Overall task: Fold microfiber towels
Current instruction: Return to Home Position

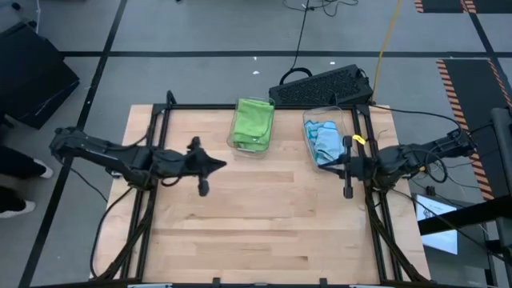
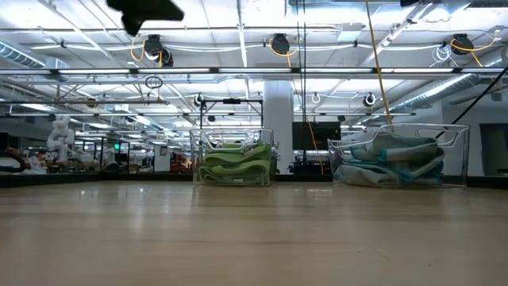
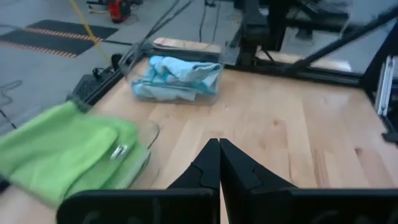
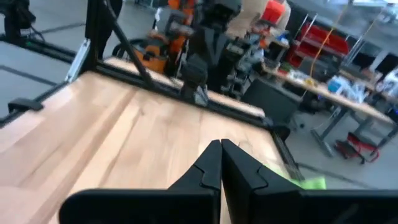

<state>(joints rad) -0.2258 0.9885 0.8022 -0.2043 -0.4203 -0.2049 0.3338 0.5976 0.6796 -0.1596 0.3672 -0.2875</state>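
Observation:
Folded lime green microfiber towels (image 1: 254,122) lie stacked in a clear bin at the table's far middle, also seen in the low view (image 2: 235,165) and the left wrist view (image 3: 68,152). Light blue towels (image 1: 326,140) lie in a second clear bin at the far right, and show in the low view (image 2: 394,159) and the left wrist view (image 3: 180,76). My left gripper (image 3: 219,144) hangs shut and empty above the table's left part (image 1: 220,166). My right gripper (image 4: 221,144) is shut and empty at the right side, beside the blue bin (image 1: 330,167).
A black case with a handle lies on the floor past the far edge. The dark frame rails (image 1: 152,184) run along the table's left and right sides. Bare wooden tabletop (image 1: 264,216) spreads over the middle and near part.

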